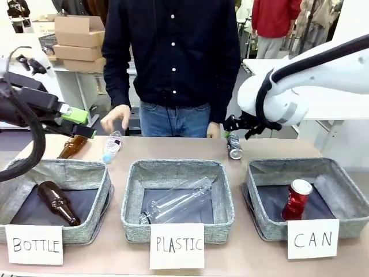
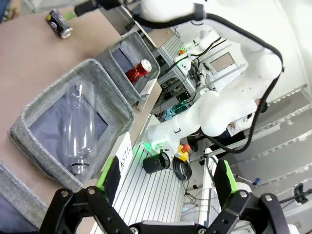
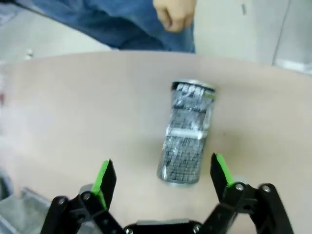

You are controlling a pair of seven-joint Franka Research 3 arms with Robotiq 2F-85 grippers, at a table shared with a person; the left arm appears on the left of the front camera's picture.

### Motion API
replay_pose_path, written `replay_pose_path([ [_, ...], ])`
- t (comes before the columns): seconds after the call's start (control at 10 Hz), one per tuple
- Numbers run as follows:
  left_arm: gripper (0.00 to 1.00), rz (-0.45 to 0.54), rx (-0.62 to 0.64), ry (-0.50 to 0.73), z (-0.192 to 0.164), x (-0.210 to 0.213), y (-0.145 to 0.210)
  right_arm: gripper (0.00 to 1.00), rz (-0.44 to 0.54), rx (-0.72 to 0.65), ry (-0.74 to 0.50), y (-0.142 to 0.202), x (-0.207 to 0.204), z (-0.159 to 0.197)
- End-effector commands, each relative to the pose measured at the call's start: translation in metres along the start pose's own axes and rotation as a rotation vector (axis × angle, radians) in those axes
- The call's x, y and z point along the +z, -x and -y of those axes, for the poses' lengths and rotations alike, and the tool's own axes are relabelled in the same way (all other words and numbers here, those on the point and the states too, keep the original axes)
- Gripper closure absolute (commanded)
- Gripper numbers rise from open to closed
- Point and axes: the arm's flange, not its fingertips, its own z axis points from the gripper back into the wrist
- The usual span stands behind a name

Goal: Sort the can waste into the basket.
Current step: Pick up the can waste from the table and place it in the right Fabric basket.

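Two cans (image 1: 297, 199) (image 1: 234, 146), three baskets (image 1: 57, 167) (image 1: 173, 167) (image 1: 300, 164), two brown bottles (image 1: 57, 203) (image 1: 72, 147), two clear plastic bottles (image 1: 176, 202) (image 1: 111, 147), three cards (image 1: 33, 244) (image 1: 177, 246) (image 1: 313, 239).

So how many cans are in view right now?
2: a red can in the CAN basket, and a silvery-grey can lying on the table beyond it. None seems hidden.

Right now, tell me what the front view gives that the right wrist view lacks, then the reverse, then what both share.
Front view: the red can inside the CAN basket, beside the PLASTIC bin and BOTTLE bin. Right wrist view: the right pincer open, the silvery-grey can between its pads in the picture. Both: that can lying on the table, a person's hand beyond it.
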Motion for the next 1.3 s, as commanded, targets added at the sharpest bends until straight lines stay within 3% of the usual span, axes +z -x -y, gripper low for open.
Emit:
replay_pose_path([
  [0.0,0.00,0.019,0.007,0.015,0.002,-0.002,0.003,0.00,-0.051,-0.006,0.093,-0.020,-0.004,0.003],
  [0.3,0.00,0.019,0.007,0.015,0.002,-0.002,0.003,0.00,-0.144,-0.018,0.123,-0.024,-0.063,0.019],
  [0.8,0.00,0.019,0.007,0.015,0.002,-0.002,0.003,0.00,-0.152,-0.021,0.086,-0.018,-0.069,0.019],
  [0.9,0.00,0.019,0.007,0.015,0.002,-0.002,0.003,0.04,-0.154,-0.003,0.080,-0.018,-0.067,0.017],
  [1.0,0.00,0.019,0.007,0.015,0.002,-0.002,0.003,0.59,-0.158,0.008,0.077,-0.019,-0.065,0.015],
  [1.1,0.00,0.019,0.007,0.015,0.002,-0.002,0.003,0.63,-0.154,0.007,0.079,-0.019,-0.063,0.015],
  [1.2,0.00,0.019,0.007,0.015,0.002,-0.002,0.003,1.00,-0.154,0.006,0.083,-0.019,-0.062,0.016],
])
